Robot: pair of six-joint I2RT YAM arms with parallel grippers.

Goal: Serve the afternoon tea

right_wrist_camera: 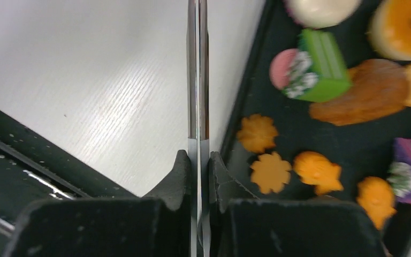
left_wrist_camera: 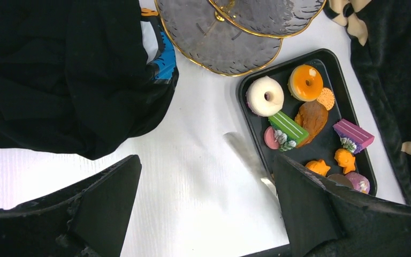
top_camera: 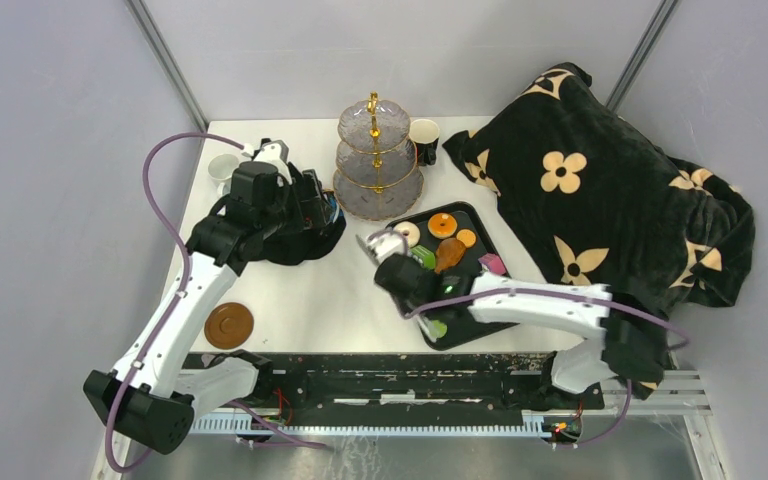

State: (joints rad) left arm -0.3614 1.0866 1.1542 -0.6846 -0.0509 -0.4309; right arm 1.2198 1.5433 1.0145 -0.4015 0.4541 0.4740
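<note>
The toy treats lie on a black tray (top_camera: 480, 215): a white donut (left_wrist_camera: 265, 96), an orange donut (left_wrist_camera: 305, 82), a green bar (left_wrist_camera: 289, 127), a pink disc (left_wrist_camera: 270, 138), a purple block (left_wrist_camera: 353, 133) and orange cookies (right_wrist_camera: 270, 172). My right gripper (right_wrist_camera: 198, 158) is shut on thin metal tongs (right_wrist_camera: 198, 80) that point along the tray's left edge; it sits over the tray's near left part (top_camera: 400, 268). My left gripper (left_wrist_camera: 206, 171) is open and empty above the white table, left of the tray, by a black cloth (left_wrist_camera: 59, 75).
A three-tier glass stand (top_camera: 377, 160) stands behind the tray with a dark cup (top_camera: 424, 135) beside it. A black blanket with cream flowers (top_camera: 600, 190) fills the right. A white cup (top_camera: 223, 167) is at the back left, a brown saucer (top_camera: 229, 325) near the front left.
</note>
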